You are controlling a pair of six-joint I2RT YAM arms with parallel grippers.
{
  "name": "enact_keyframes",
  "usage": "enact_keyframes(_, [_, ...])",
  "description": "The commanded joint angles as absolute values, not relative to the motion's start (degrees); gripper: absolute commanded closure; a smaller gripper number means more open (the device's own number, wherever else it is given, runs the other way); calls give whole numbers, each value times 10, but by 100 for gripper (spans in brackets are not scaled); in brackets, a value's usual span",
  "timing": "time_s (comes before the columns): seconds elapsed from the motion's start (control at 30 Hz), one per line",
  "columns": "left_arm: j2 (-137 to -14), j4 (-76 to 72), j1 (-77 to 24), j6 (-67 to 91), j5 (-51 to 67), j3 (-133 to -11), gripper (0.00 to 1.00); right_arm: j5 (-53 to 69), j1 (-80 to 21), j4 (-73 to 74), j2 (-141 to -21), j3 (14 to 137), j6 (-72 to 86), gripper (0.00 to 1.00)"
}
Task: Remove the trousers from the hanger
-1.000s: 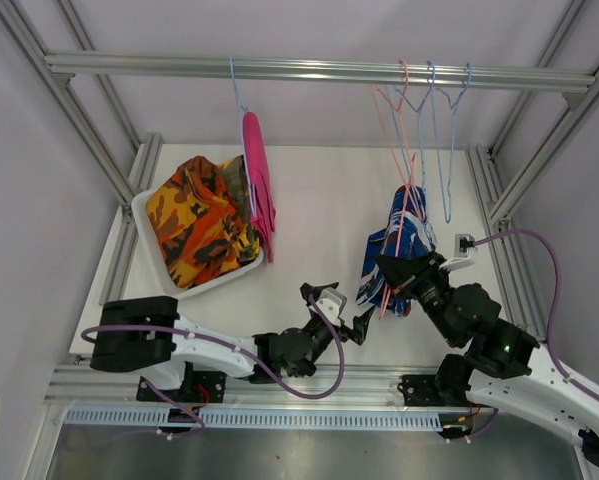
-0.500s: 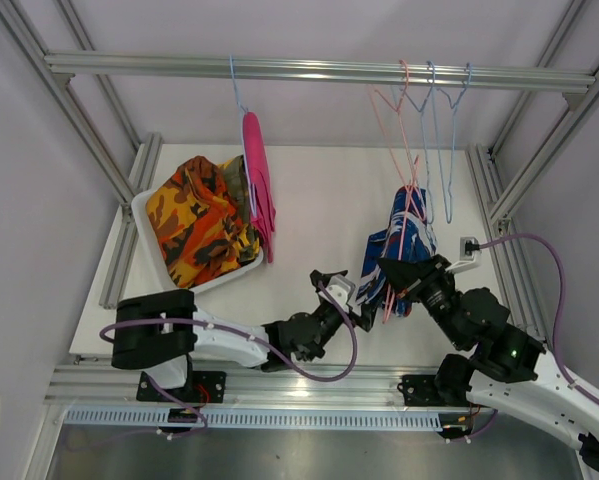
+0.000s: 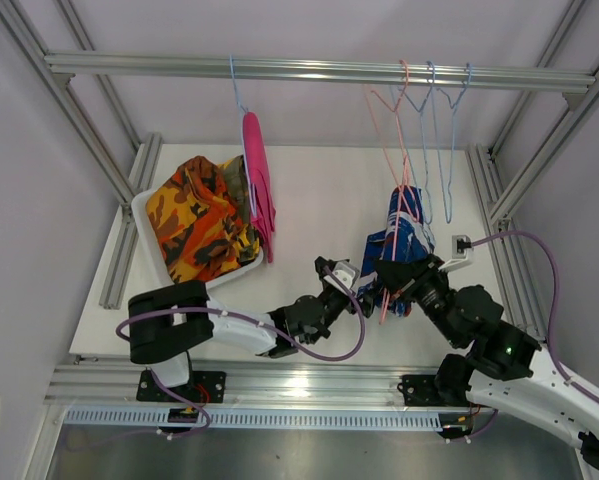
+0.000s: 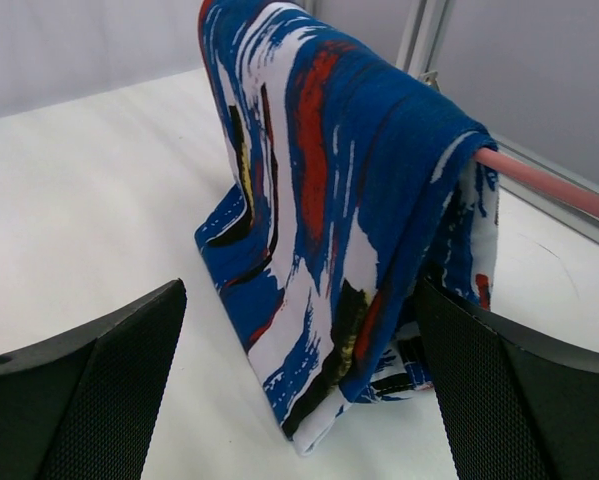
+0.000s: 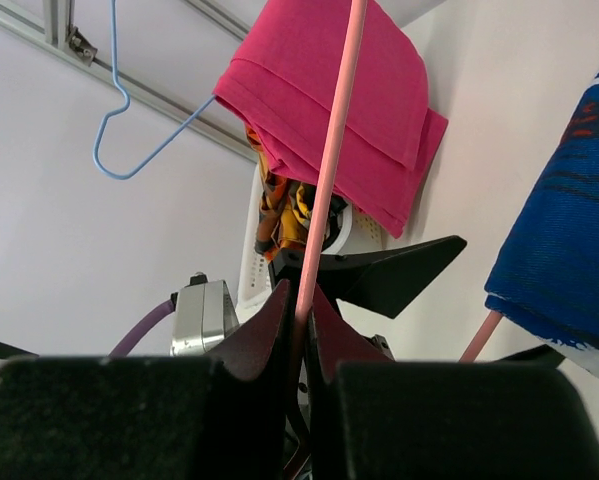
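Currently the blue-and-white trousers (image 4: pixel 329 200) hang folded over the bottom bar of the pink hanger (image 5: pixel 330 150), with their low end on the counter (image 4: pixel 99 180). Right pincer (image 5: pixel 299 300) is clenched on that hanger's wire. Left pincer (image 4: pixel 299 340) is released, jaws wide, one finger on each side of the trousers. Left of the pink hanger: magenta trousers (image 3: pixel 257 180) on a blue hanger (image 3: pixel 237 95), and an orange camo pair (image 3: pixel 194 225) in a white tray (image 3: pixel 139 212).

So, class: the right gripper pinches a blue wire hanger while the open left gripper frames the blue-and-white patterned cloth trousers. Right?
No: the right gripper pinches the pink wire hanger, per the right wrist view; the rest holds.
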State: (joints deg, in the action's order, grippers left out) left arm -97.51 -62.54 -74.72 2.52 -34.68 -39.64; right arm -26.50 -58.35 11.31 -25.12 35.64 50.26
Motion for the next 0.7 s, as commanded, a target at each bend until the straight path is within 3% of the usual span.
enact_keyframes(0.0, [-977, -675, -744, 34, -313, -412, 0, -257, -582, 43, -252, 366, 487, 100])
enact_keyframes(0.43, [-1024, -657, -726, 28, -318, -471, 1, -229, -574, 23, -271, 367, 491, 100])
enact_keyframes(0.67, [-1043, -647, -693, 44, -310, -485, 7, -210, -574, 15, -264, 368, 504, 100])
